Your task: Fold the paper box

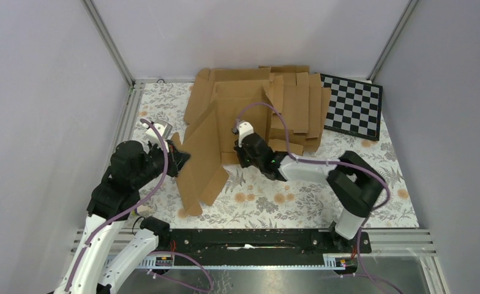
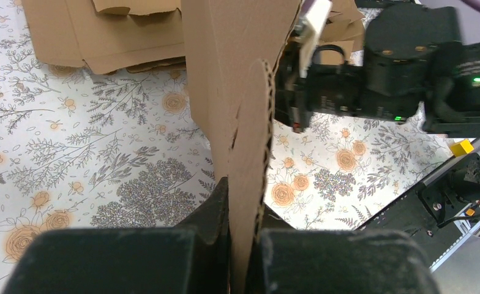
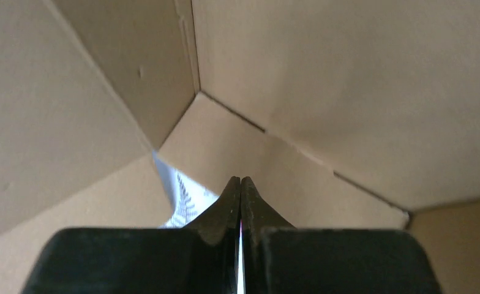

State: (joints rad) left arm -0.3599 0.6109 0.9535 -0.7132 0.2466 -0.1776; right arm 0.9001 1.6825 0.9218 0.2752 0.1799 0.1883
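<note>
— Grey walls on three sides, floral-print tabletop (image 1: 274, 202). Where's the plain brown creased cardboard sheet, the paper box (image 1: 204, 156)?
— Left of centre, tilted up with its lower flaps on the cloth, in front of the pile of flat brown cardboard blanks (image 1: 296, 104).
— Who has it?
— The left gripper (image 2: 243, 245) is clamped on one corrugated edge, with the board rising straight out of its jaws. The right gripper (image 3: 240, 190) is pinched closed on nothing. Its tips point into an inside corner where creased panels meet; whether they touch, I can't tell.
— How will it handle?
— Light, I'd judge. It looks stiff across the panels and likely to bend only along the creases, and the edges would crush or tear easily. Best to grip a flap edge near a crease and push the flat panels rather than pinch them.
</note>
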